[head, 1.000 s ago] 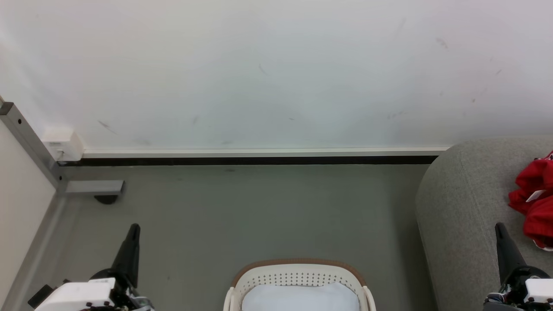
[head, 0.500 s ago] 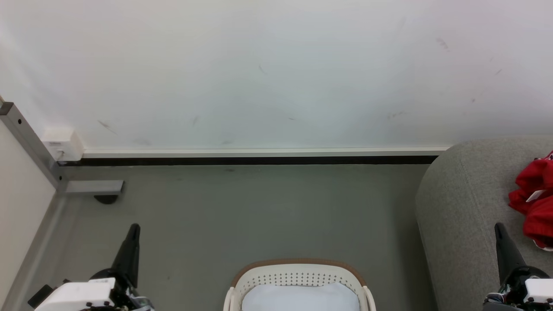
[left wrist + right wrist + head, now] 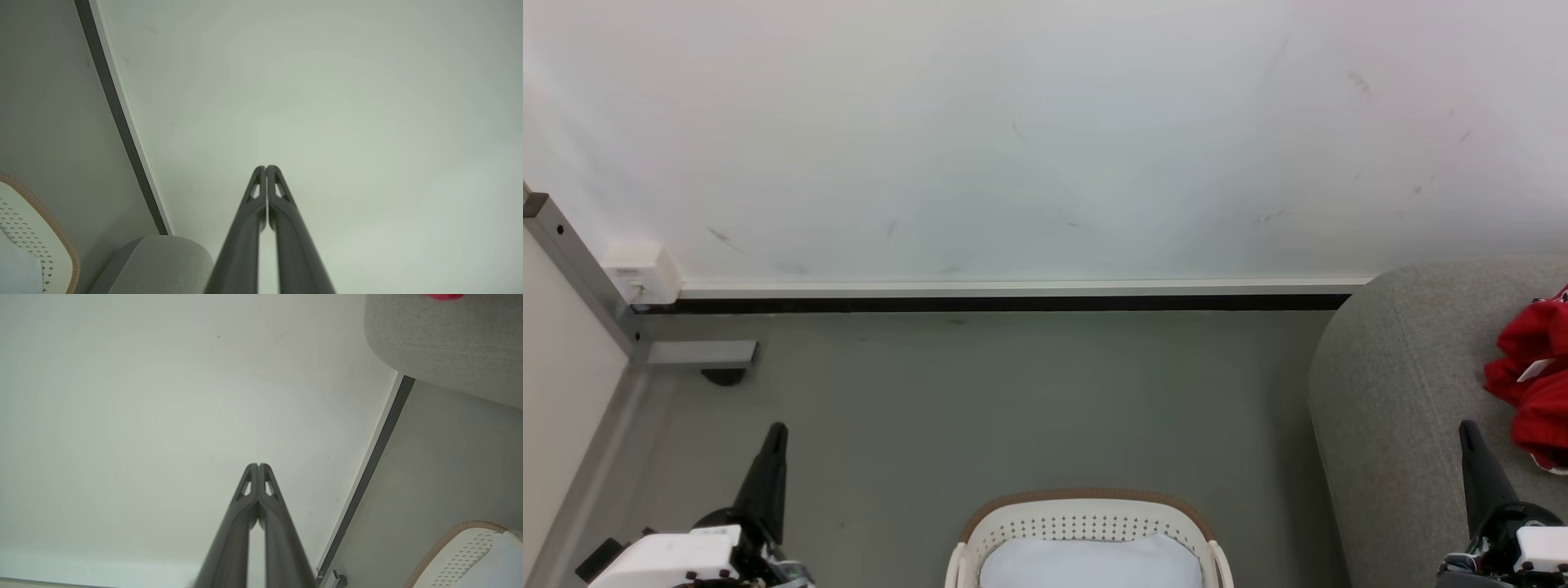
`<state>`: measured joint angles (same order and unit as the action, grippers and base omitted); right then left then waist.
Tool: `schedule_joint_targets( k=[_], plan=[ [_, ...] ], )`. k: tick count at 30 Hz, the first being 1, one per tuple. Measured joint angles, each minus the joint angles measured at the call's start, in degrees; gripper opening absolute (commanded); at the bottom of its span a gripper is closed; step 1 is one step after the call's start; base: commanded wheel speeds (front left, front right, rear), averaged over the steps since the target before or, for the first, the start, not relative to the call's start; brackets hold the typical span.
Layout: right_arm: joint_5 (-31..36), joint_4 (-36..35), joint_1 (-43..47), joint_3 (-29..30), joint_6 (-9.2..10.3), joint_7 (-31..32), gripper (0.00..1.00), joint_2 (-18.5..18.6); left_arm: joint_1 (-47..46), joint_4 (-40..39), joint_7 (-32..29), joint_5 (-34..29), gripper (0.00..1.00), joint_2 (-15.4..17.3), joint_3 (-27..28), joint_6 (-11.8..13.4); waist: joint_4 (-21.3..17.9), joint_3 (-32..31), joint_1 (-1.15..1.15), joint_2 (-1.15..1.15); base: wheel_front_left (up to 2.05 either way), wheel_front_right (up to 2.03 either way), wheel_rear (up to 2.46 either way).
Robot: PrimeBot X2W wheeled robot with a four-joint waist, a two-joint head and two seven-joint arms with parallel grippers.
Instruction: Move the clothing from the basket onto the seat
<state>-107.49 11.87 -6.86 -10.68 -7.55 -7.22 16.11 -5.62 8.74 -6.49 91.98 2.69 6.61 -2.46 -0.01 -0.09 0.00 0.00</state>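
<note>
On my end the left gripper (image 3: 266,168) and right gripper (image 3: 258,465) both have jaws pressed together, empty, red clothing (image 3: 1534,392) lying on the seat (image 3: 1396,392).

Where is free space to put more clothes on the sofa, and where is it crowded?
Free: the seat between its left edge and the clothing; the floor between skirting and basket. Crowded: the seat's right side, under the clothing.

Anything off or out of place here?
Nothing stands out. The clothing lies bunched on the seat, the basket stands upright with a pale pad inside, and the left gripper and right gripper are shut, empty.
</note>
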Motion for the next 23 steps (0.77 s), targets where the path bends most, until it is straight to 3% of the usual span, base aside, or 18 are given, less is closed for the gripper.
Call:
schedule_joint_targets(
  k=[23],
  plan=[
    [-1.6, -0.7, 0.0, -1.9, 0.00, -1.8, 0.00, 1.6, 0.0, 0.0, 0.0, 0.0, 0.00, 0.0, 0.0, 0.0, 0.0, 0.0, 0.00, 0.00, 0.00, 0.00, 0.00]
  ],
)
